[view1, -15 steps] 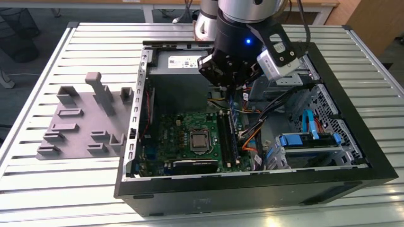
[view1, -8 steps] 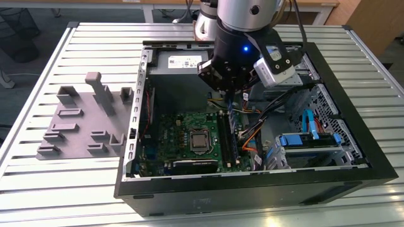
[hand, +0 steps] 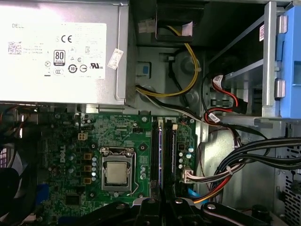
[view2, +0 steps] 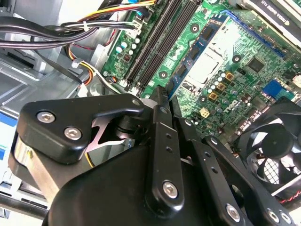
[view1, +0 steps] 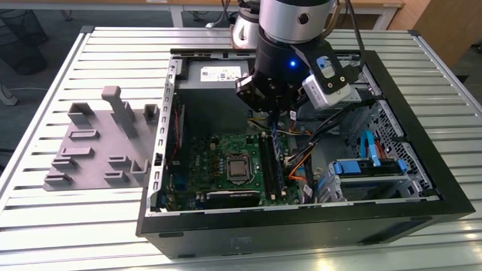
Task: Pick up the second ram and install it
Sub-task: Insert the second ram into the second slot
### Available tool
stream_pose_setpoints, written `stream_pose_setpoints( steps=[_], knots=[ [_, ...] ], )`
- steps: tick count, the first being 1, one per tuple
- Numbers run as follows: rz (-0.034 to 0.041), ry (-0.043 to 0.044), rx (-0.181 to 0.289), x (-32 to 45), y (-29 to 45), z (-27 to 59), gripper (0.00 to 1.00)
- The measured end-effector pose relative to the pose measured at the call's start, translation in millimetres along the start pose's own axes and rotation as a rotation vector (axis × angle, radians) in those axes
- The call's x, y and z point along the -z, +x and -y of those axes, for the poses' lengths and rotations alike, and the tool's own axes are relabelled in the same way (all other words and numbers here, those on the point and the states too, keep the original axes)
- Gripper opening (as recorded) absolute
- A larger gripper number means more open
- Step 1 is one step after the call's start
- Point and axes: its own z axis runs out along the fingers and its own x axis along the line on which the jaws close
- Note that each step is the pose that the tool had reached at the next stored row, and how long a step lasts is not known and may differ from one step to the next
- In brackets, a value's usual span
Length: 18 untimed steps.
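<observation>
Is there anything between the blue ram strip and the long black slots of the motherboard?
Nothing visible. In the first wrist view the second ram, seen edge-on at the gripper, lines up along the black slots. The cable bundle runs beside the slots, not across them.

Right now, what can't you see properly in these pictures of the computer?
- The blue ram: in the first wrist view it is edge-on, just a thin line, so its chips and label are hidden.
- Whether it sits in a slot: too thin to tell in the exterior view.
- The fan: cut off by the second wrist view's edge.
- The power supply: partly behind the arm in the exterior view.
</observation>
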Motion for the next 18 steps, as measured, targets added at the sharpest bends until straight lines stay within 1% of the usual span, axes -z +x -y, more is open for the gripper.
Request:
stream_pose_setpoints(
  steps=[1, 2, 3, 12, 18],
  knots=[
    [0.0, 0.0002, 0.0, 0.0, 0.0, 0.0, 0.14],
    [0.0, 0.0023, 0.0, -1.9, 0.0, 0.0, 0.14],
    [0.0, 0.0023, 0.0, -5.9, 0.1, 0.0, 0.14],
    [0.0, 0.0023, 0.0, -8.9, 0.2, 0.1, 0.14],
    [0.0001, 0.0023, 0.0, -13.4, 0.3, 0.1, 0.14]
  ],
)
